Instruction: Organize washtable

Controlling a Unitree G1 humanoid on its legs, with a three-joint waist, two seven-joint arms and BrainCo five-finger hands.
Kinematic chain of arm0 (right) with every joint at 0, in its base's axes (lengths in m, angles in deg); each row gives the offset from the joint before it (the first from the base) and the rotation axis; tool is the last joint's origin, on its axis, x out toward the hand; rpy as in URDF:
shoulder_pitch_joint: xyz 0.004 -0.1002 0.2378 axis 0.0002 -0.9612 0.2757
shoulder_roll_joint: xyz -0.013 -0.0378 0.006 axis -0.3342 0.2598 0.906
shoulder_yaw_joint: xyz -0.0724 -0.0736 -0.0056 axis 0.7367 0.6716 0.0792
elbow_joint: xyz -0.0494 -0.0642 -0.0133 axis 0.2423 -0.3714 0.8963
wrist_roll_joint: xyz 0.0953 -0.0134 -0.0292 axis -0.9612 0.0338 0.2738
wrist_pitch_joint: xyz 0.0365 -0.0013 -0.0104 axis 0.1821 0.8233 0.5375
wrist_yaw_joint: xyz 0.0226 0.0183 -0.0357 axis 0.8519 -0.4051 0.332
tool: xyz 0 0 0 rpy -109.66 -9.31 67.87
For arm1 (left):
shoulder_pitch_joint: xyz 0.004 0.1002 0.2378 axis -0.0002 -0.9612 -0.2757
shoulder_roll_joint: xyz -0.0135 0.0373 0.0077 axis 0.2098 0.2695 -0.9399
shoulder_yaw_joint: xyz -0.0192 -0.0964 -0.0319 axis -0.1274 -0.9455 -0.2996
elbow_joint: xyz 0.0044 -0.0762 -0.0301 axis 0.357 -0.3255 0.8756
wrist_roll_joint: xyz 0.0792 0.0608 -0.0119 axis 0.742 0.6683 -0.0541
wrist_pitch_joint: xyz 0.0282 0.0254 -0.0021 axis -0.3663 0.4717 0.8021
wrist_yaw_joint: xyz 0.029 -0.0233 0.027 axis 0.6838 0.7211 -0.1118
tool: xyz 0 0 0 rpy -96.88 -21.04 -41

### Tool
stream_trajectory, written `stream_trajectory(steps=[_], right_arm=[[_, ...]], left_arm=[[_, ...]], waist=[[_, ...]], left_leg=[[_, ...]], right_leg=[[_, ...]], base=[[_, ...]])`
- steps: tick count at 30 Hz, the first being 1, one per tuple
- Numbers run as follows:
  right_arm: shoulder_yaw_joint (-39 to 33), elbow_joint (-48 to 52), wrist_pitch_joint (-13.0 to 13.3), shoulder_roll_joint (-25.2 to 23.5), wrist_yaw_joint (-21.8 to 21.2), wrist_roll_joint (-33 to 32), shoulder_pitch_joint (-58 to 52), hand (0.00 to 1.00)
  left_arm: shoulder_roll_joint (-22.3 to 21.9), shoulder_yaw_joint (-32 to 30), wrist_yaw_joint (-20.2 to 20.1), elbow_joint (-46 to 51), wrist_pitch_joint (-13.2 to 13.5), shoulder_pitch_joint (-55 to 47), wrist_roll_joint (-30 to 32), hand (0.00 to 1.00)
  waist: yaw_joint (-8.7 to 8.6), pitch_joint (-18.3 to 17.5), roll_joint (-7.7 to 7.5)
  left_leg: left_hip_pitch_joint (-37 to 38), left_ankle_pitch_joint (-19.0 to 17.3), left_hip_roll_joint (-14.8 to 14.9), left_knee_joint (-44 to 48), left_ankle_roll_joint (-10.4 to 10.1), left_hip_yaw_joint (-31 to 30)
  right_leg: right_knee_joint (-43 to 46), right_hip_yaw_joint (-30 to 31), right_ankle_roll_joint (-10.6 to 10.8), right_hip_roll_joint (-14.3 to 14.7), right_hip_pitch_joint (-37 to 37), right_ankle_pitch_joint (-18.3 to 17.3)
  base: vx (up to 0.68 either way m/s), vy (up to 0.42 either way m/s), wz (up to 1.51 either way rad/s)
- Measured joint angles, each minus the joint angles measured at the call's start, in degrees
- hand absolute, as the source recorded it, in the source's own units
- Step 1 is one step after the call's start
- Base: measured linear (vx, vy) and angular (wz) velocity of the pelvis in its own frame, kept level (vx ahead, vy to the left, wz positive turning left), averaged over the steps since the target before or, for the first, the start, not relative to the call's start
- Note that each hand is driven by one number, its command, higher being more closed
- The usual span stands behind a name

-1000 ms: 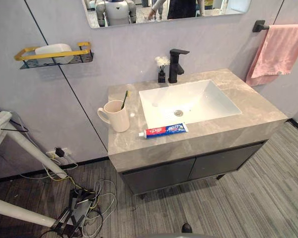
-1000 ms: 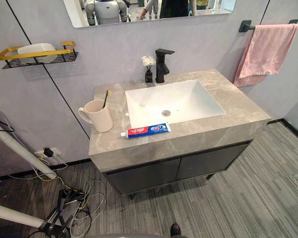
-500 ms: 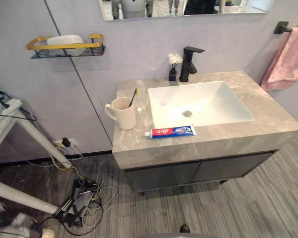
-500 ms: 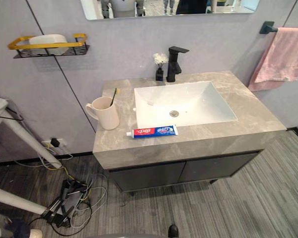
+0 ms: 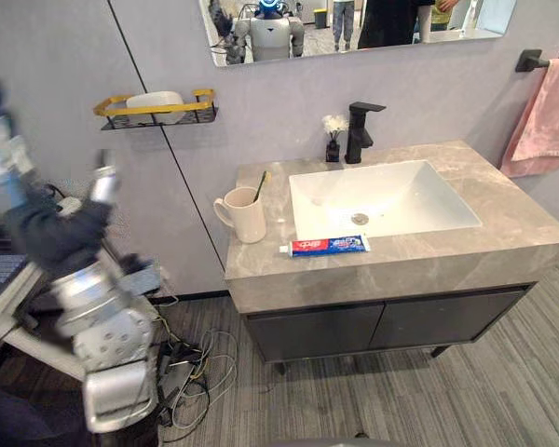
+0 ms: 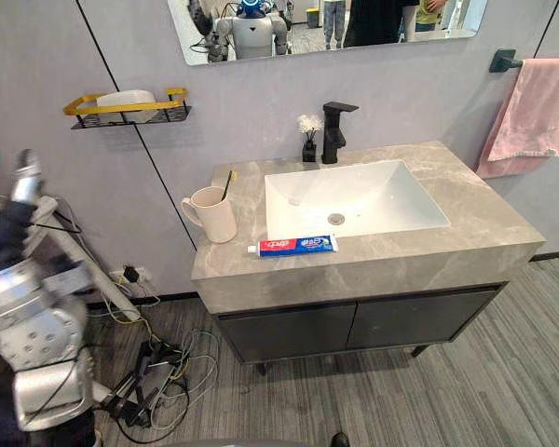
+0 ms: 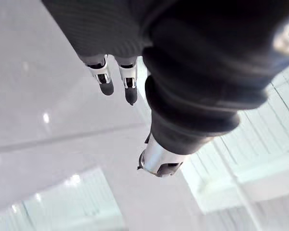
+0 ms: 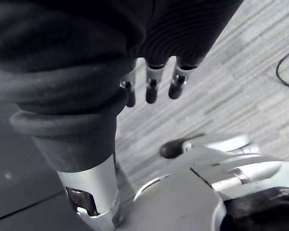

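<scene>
Evidently nothing is grasped yet: the left hand [image 7: 111, 33] is held up, well left of the grey marble table [image 5: 503, 223], fingers straight and empty. The right hand [image 8: 178, 33] hangs relaxed and empty. The red-white-blue toothpaste tube [image 5: 328, 245] lies loose before the white basin [image 5: 391, 196], likely destined for the cream mug [image 5: 247, 214].

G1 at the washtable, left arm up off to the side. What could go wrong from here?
1. The toothpaste tube lies flat by the front edge of the counter; a sliding grasp may push it off.
2. The cup with the toothbrush stands near the counter's left end, the side where the left hand hangs open; a reach inward might tip it.
</scene>
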Motion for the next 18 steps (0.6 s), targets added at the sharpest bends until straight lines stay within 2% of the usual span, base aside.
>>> stream_trajectory(steps=[2, 4, 6, 8, 11, 14, 18], right_arm=[[1.09, -1.23, -0.06, 0.66, -0.02, -0.06, 0.59, 0.0], [2.9, -2.66, -0.14, 1.41, -0.04, -0.22, 1.92, 0.0], [3.64, -3.25, -0.18, 1.73, -0.05, -0.47, 2.51, 0.0], [5.24, -3.3, -0.22, 2.27, -0.05, -0.55, 2.85, 0.0], [6.56, -3.67, -0.45, 2.81, -0.18, -0.57, 3.27, 0.0], [7.38, -3.62, -0.4, 3.25, -0.61, -0.58, 3.93, 0.0], [7.55, -3.56, -0.51, 3.46, -1.17, -0.56, 4.37, 0.0]], left_arm=[[1.54, 6.35, -1.98, -2.25, 0.6, 3.75, 0.01, 0.0], [2.63, 12.99, -4.88, -6.26, 0.7, 7.83, 0.01, 0.0], [2.72, 17.04, -6.96, -9.75, 0.56, 10.51, 0.01, 0.0], [2.76, 21.86, -10.81, -14.87, -0.02, 14.59, 0.07, 0.0], [2.8, 26.07, -14.41, -19.32, -0.97, 17.54, 0.67, 0.0], [3.05, 27.11, -17.04, -22.16, -1.52, 18.06, 1.75, 0.0], [3.81, 30.19, -20.9, -33.96, -3.55, 19.36, 2.46, 0.0]], waist=[[-0.39, 0.01, -0.03], [-1.82, 0.04, -0.09], [-2.77, 0.06, -0.12], [-3.81, 0.17, -0.17], [-5.01, 0.25, -0.3], [-5.81, 0.69, -0.21], [-6.24, 1.99, -0.01]], left_leg=[[0.01, 0.24, -0.2, 0.07, -0.35, -0.26], [0.02, 0.28, -0.48, 0.39, -0.4, -0.67], [-0.05, 0.26, -0.76, 0.47, -0.38, -0.72], [-0.35, -0.1, -1.17, 0.41, -0.41, -0.56], [-0.65, -0.13, -1.16, 0.37, -0.44, -0.34], [-1.02, -0.13, -1.12, -0.02, -0.5, 0.04], [0.47, -0.22, -0.25, -0.36, -1.15, 0.6]], right_leg=[[0.01, -0.01, 0.04, -0.17, 0.09, 0.29], [0.0, 0.04, 0.21, -0.47, 0.24, 0.48], [-0.01, 0.06, 0.29, -0.79, 0.25, 0.55], [-0.02, 0.36, 0.36, -1.2, -0.22, 0.41], [-0.02, 0.74, 0.34, -1.12, -0.85, 0.43], [-0.03, 1.56, 0.35, -0.81, -1.87, 0.58], [-0.03, 2.07, 0.23, 0.18, -1.01, 0.24]], base=[[-0.04, 0.022, 0.02], [-0.05, 0.033, 0.0], [-0.06, 0.037, 0.0], [-0.06, 0.033, -0.04], [-0.04, 0.008, -0.07], [-0.01, -0.011, -0.16], [0.02, -0.004, -0.11]])
